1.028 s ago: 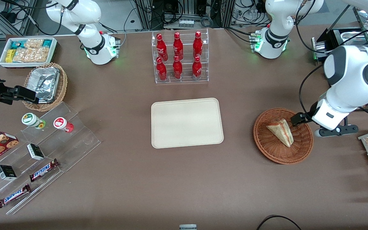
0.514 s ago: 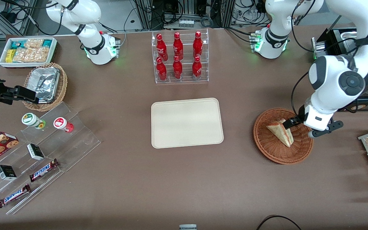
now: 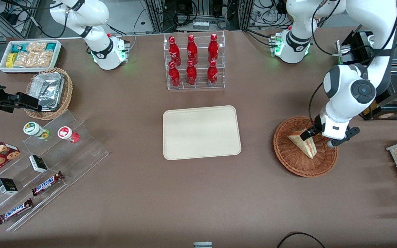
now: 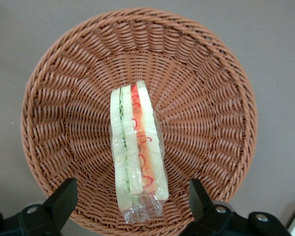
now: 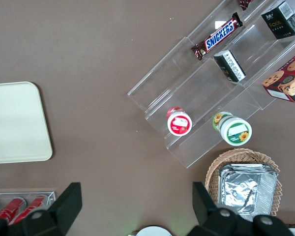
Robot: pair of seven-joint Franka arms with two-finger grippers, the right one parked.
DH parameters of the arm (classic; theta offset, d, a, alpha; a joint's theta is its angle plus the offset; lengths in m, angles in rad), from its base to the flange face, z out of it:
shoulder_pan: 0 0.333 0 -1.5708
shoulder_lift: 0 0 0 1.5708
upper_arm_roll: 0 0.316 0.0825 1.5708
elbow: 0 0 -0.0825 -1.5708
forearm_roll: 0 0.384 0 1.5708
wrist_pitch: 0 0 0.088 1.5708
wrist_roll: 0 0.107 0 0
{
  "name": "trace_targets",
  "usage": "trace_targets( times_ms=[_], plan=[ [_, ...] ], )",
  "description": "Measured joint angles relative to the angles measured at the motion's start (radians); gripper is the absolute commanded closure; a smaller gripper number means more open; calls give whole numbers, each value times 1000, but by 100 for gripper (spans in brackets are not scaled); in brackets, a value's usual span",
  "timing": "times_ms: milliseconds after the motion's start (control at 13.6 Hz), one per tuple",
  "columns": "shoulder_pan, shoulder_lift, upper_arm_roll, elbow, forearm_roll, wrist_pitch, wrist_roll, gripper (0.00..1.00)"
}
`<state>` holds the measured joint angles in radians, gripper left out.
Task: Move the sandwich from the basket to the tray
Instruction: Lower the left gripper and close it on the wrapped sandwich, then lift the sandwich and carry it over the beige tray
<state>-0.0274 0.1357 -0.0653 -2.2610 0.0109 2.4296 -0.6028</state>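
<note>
The gripper [image 4: 130, 201] hangs wide open over the sandwich [image 4: 135, 152] in the basket [image 4: 206, 98], touching nothing

"SNICKERS" reads in blue letters on two brown chocolate bars [image 3: 48, 183] [image 3: 14, 211] lying on the clear acrylic stepped shelf [image 3: 43, 165]; other labels are illegible.

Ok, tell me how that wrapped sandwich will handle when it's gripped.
The sandwich is soft white bread, so it will probably squash under a firm squeeze. Its clear wrap looks slick and may slip. The hand hovers open over the basket.
</note>
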Motion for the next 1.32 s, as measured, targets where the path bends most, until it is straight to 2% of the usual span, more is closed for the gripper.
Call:
trace_targets(
  times_ms=[661, 734, 807, 881, 954, 1028, 1321],
  plan=[
    [0, 85, -7, -91, -2, 226, -54, 1],
    [0, 96, -11, -91, -2, 230, -58, 16],
    [0, 100, -14, -91, -2, 231, -60, 49],
    [0, 101, -15, -91, -2, 231, -62, 76],
    [0, 101, -15, -91, -2, 231, -62, 96],
    [0, 101, -15, -90, -2, 231, -62, 100],
    [0, 84, -16, -80, 1, 218, -61, 100]
  ],
)
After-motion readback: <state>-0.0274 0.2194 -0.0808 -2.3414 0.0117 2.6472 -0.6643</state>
